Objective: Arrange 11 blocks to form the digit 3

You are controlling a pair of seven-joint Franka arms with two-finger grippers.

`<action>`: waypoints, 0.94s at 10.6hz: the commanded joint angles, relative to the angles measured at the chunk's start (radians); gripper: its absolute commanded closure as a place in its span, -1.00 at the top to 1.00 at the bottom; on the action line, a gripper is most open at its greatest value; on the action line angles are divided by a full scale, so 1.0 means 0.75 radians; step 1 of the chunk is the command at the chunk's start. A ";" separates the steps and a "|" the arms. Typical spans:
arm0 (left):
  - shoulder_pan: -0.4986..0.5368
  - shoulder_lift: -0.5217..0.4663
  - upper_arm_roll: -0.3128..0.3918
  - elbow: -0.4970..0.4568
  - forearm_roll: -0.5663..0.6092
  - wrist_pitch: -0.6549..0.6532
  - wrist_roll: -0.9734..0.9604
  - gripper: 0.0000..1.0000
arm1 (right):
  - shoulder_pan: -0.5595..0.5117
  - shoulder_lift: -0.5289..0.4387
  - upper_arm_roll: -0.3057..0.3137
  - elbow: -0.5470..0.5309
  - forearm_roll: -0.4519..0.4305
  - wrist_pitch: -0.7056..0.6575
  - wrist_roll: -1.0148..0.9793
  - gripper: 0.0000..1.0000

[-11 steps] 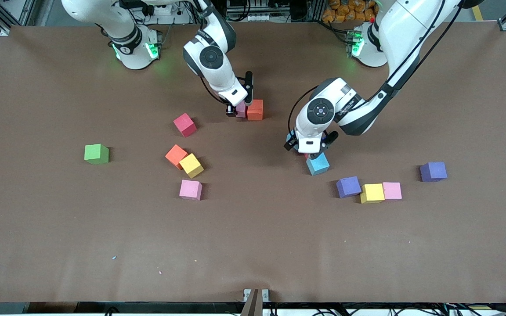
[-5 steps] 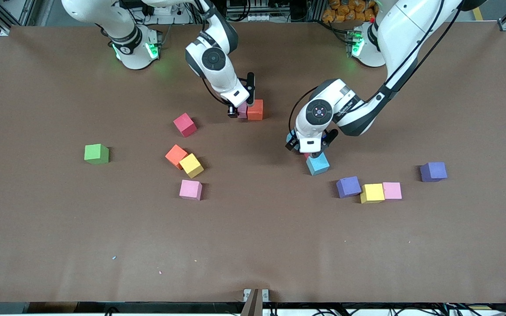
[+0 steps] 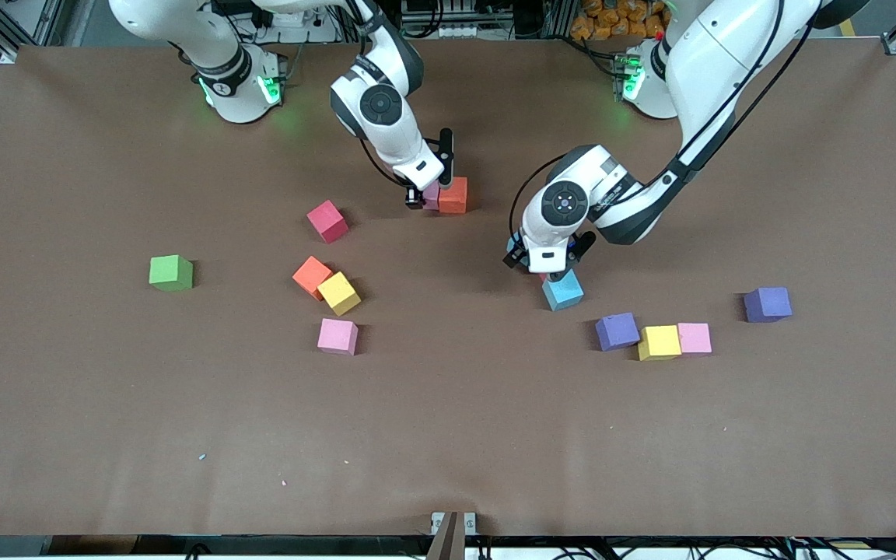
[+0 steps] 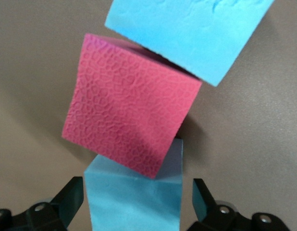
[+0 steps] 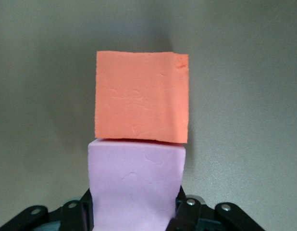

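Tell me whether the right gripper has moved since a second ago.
Yes, slightly: the right gripper, shut on the pink block, shifted toward the left arm's end, pressing it against the orange block.

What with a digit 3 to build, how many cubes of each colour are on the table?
pink blocks: 3
orange blocks: 2
yellow blocks: 2
purple blocks: 2
light blue blocks: 2
dark red blocks: 2
green cube: 1
Total: 14

- No words, numbers, labels or brand marks can be read in any view.
- The blocks (image 3: 337, 337) have plain faces without lettering.
- The tabletop (image 3: 448, 435) carries no signs.
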 commanded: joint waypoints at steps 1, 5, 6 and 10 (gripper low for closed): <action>-0.002 0.006 -0.003 0.003 0.038 0.011 -0.041 0.63 | 0.031 0.040 -0.022 0.045 0.012 -0.006 0.012 -1.00; 0.011 0.004 -0.003 0.018 0.022 0.013 -0.097 -0.85 | 0.026 0.048 -0.022 0.050 0.004 -0.008 0.014 -1.00; 0.015 -0.006 -0.005 0.022 0.022 0.016 -0.097 -0.85 | 0.028 0.048 -0.022 0.052 0.004 -0.006 0.014 -1.00; 0.019 -0.047 -0.009 0.020 0.018 0.005 -0.280 -1.00 | 0.028 0.056 -0.022 0.062 0.000 -0.006 0.014 -1.00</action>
